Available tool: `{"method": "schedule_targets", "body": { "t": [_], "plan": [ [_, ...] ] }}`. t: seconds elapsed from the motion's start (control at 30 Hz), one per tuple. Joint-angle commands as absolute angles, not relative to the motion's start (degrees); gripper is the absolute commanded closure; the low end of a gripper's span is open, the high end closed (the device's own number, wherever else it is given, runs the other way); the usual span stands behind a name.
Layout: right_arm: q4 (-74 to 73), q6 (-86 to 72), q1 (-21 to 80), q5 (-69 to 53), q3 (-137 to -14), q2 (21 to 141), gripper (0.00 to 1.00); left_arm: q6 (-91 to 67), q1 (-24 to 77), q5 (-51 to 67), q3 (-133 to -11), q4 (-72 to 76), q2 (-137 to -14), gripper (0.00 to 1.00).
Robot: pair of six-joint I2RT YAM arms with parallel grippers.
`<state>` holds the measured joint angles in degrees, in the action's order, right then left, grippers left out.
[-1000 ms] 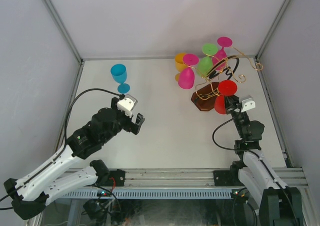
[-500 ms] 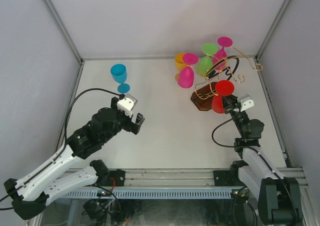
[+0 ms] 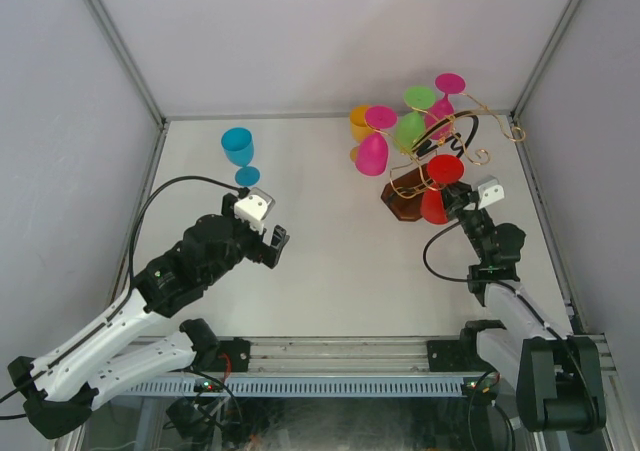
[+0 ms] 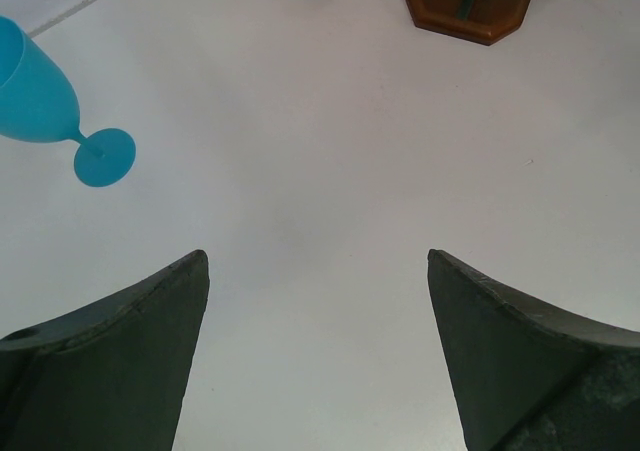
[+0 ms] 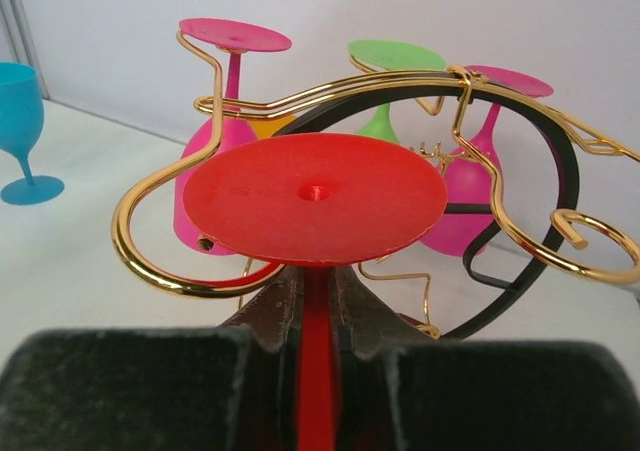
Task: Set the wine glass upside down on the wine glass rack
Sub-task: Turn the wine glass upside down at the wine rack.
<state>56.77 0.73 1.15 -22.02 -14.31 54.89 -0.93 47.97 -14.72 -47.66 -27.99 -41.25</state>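
Note:
My right gripper [image 3: 452, 201] [image 5: 318, 301] is shut on the stem of a red wine glass [image 3: 440, 184] [image 5: 315, 196], held upside down with its round foot up, right at the front of the gold wire rack [image 3: 455, 131] [image 5: 160, 261]. The foot sits level with a curled gold arm. Pink [image 5: 215, 101] and green [image 5: 385, 81] glasses hang inverted on the rack. The rack's brown base [image 3: 400, 206] [image 4: 470, 6] stands on the table. My left gripper [image 3: 268, 239] [image 4: 315, 311] is open and empty over bare table at the left.
A blue wine glass [image 3: 238, 149] [image 4: 45, 101] stands upright at the back left. An orange glass [image 3: 360, 123] stands behind the rack. Metal frame posts and walls close in the table on three sides.
My right gripper has carried the red glass up and to the left, closer into the rack. The left arm has not moved.

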Motion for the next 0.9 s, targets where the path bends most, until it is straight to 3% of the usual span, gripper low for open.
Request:
{"method": "schedule_targets", "body": {
  "t": [0.0,0.87],
  "plan": [
    [58.48,-1.72,1.25,-25.26,-18.10,56.47,1.00,-1.15,47.46,-14.31,-46.73,-26.28,-41.20,0.07],
    [61.52,-6.55,1.62,-45.58,-22.53,64.22,1.00,-0.62,46.93,-14.28,-46.54,-26.40,-42.09,0.07]
  ]
}}
